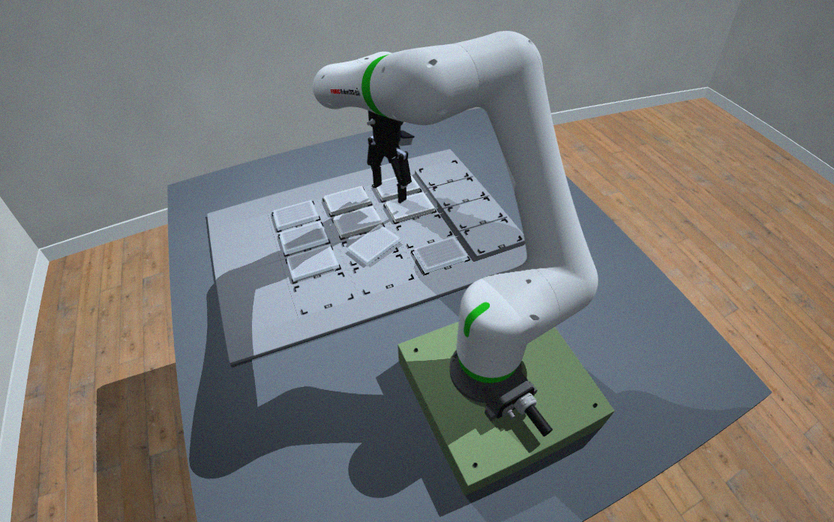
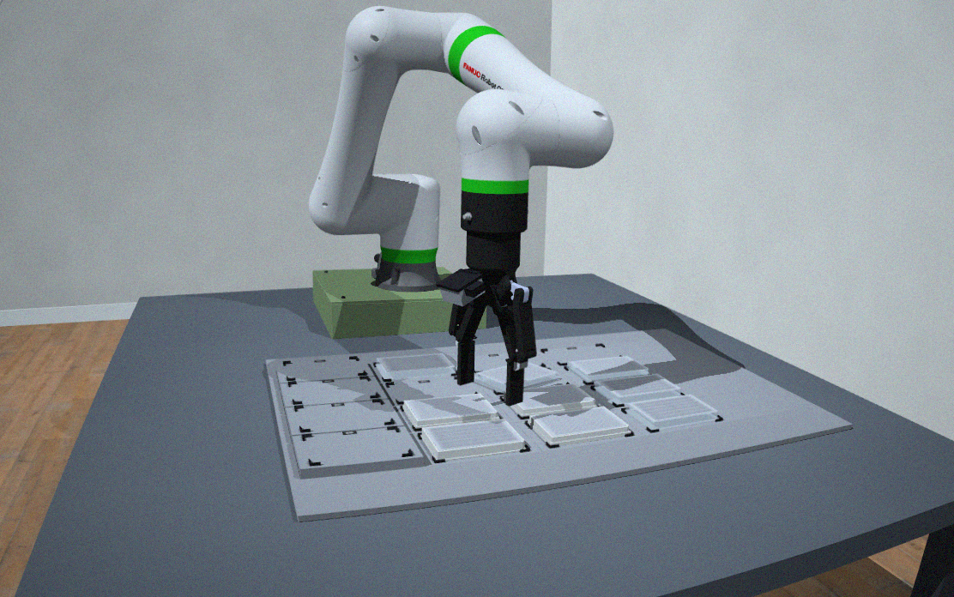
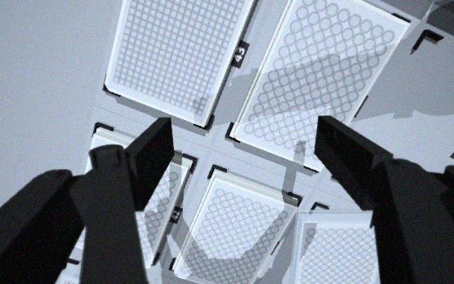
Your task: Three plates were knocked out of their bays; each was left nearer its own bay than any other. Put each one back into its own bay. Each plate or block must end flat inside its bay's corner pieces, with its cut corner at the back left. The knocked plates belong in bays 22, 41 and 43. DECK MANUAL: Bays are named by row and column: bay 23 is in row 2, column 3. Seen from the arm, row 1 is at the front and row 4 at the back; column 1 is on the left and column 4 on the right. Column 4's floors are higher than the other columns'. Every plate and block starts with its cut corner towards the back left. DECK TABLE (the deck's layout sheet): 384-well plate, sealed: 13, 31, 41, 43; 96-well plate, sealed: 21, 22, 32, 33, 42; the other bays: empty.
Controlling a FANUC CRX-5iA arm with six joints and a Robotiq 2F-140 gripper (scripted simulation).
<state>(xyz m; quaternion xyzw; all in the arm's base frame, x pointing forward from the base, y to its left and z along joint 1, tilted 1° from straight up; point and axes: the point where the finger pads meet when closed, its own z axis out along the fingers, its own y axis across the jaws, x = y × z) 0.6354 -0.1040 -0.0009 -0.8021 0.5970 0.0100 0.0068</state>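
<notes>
Evidently the black two-finger end effector [image 1: 388, 191] hangs spread and empty over the back rows, free to travel to the next stray. The white sealed 96-well plate [image 1: 372, 244] lies flat but twisted across bay 22 [image 1: 353, 261], forward and left of the end effector, well apart, its film-covered wells pale grey.

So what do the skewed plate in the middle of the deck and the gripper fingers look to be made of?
The skewed plate looks like white to translucent plastic under a smooth, slightly glossy seal: pale rim, faint well grid showing through. The gripper stands open and empty; its fingers look like matte black plastic or coated metal, flat-faced with no highlights. Which of the two cannot be told.
</notes>
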